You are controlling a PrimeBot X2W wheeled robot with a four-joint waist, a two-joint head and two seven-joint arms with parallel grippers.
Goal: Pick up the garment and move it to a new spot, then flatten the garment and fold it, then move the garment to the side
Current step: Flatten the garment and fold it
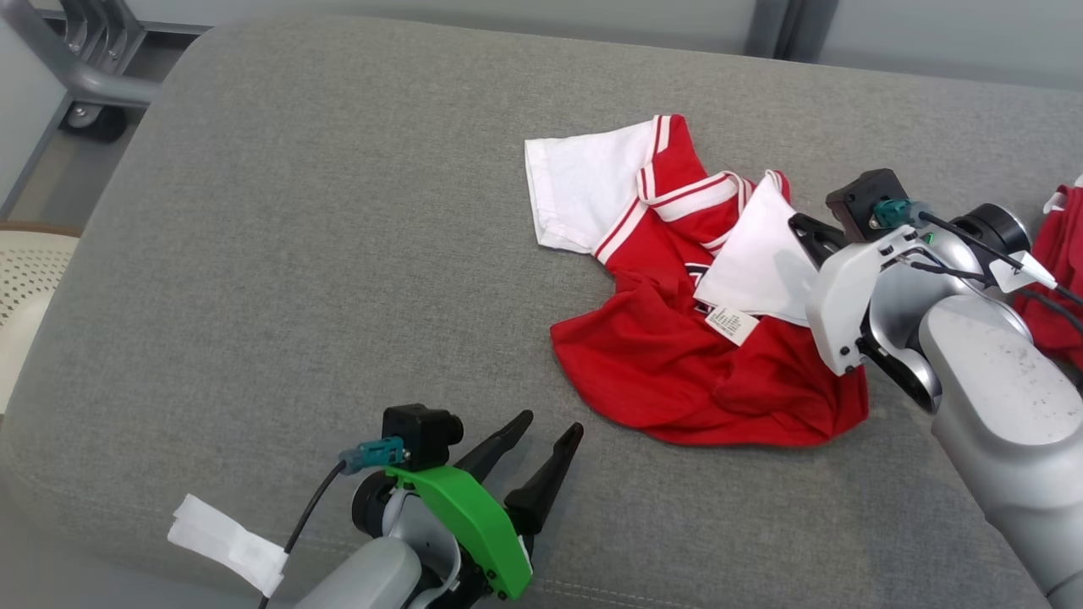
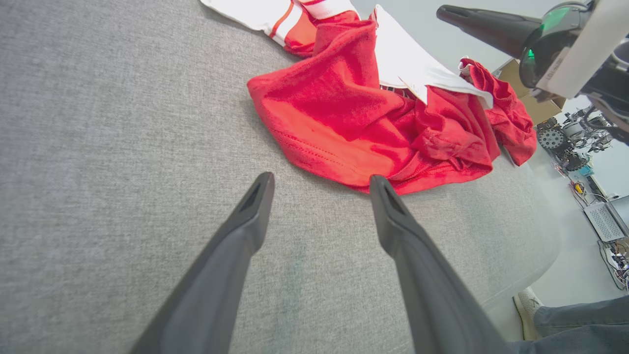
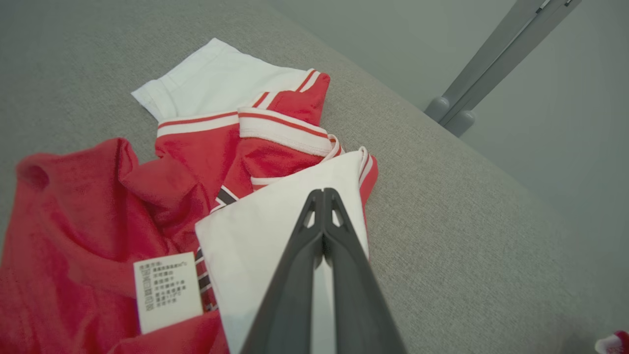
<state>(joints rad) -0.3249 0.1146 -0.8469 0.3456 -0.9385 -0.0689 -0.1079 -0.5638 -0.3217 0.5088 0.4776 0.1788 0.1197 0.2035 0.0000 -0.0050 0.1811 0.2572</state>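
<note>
The garment (image 1: pixel 677 355) (image 2: pixel 344 113) (image 3: pixel 98 211) is a red shirt with white sleeves and striped trim, lying crumpled right of centre on the grey cushion (image 1: pixel 296 254). One white sleeve (image 1: pixel 753 254) (image 3: pixel 255 236) lies folded over the shirt beneath my right gripper (image 1: pixel 799 228) (image 3: pixel 323 192), whose fingers are pressed together on nothing. A white care label (image 1: pixel 732 324) (image 3: pixel 167 290) pokes out below it. My left gripper (image 1: pixel 552 423) (image 2: pixel 320 178) hovers open near the front of the cushion, its tips just short of the red hem, touching nothing.
Another red cloth (image 1: pixel 1058 271) (image 2: pixel 511 118) lies at the cushion's right edge. A metal frame on a wheel (image 1: pixel 85 76) and a pale perforated chair (image 1: pixel 25 271) stand off the left side. A person's leg and shoe (image 2: pixel 580 314) are on the floor beyond the cushion's edge.
</note>
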